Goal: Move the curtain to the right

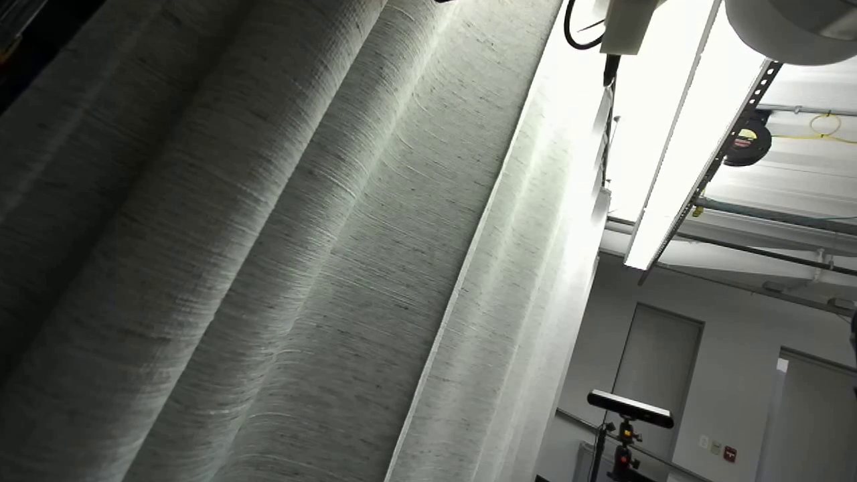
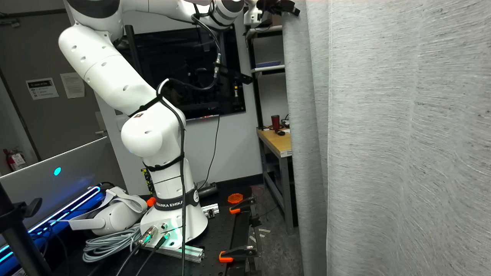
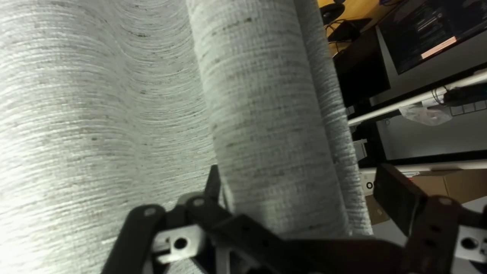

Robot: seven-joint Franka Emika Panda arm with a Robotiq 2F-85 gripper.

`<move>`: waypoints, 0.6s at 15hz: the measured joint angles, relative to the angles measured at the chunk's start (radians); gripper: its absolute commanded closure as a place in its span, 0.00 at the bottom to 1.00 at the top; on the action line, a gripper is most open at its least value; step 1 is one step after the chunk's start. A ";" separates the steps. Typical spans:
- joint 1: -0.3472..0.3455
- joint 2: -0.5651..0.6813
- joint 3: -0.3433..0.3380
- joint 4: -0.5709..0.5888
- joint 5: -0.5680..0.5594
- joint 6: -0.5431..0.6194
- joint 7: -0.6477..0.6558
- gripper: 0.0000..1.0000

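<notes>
The curtain is a very large pale grey-white drape with long vertical folds. It fills most of an exterior view and the right part of an exterior view. In the wrist view the curtain covers the left and middle. My gripper is open there, with a rolled fold at the curtain's edge between its fingers. The left finger's tip is partly behind the fold; the right finger stands apart from the fabric, with a gap. In an exterior view the gripper is at the curtain's upper edge, partly cut off.
A wooden desk with a red cup and a shelf stand behind the curtain's edge. A wall screen, laptop and headset are near the arm. A tripod camera stands beyond the curtain.
</notes>
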 measured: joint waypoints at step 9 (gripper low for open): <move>-0.002 0.009 0.006 0.003 0.000 0.000 0.001 0.58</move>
